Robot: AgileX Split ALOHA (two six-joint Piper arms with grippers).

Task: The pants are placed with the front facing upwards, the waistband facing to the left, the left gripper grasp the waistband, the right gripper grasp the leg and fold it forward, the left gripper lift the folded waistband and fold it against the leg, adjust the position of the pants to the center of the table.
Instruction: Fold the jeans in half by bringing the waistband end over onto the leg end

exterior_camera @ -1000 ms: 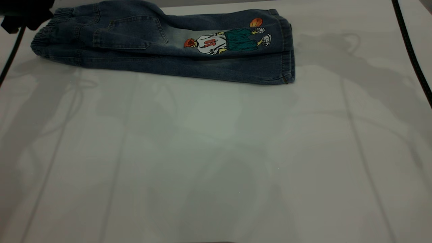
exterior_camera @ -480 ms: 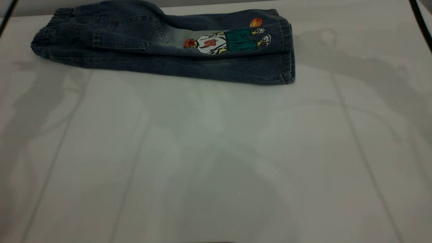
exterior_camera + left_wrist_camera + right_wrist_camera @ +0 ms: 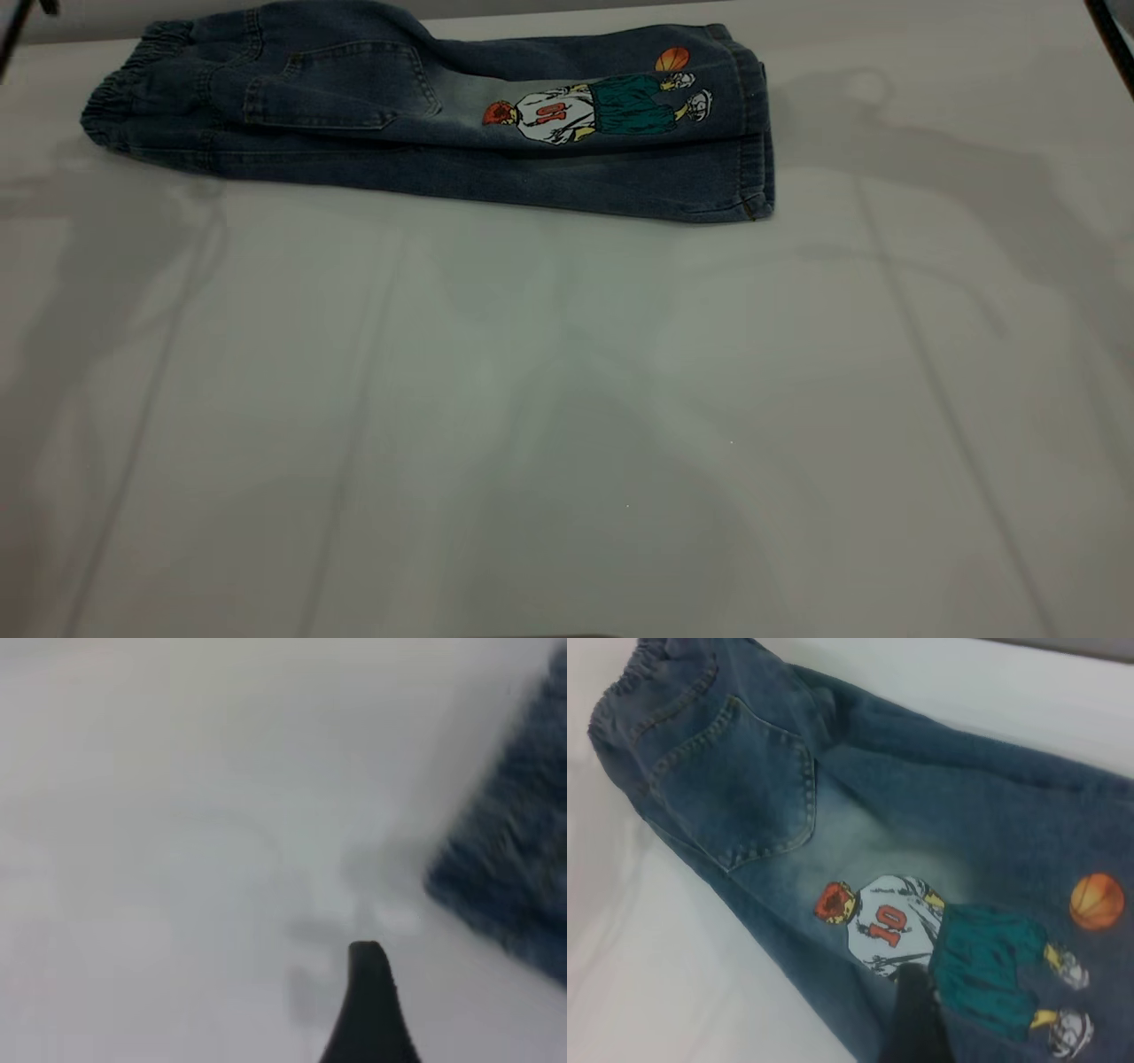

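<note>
One pair of pants (image 3: 425,115), folded lengthwise on table (image 3: 567,399).
Left gripper (image 3: 368,992) beside denim edge, right gripper (image 3: 917,1019) above the print; jaw openings cannot be told.

Both arms are basically out of the overhead shot, just thin black cable slivers at 10 o'clock and 2 o'clock. The left hand (image 3: 369,1010) only shows one dark fingertip in its wrist cam. Same for the right hand (image 3: 914,1023), one dark finger, nothing gripped that I can see.
</note>
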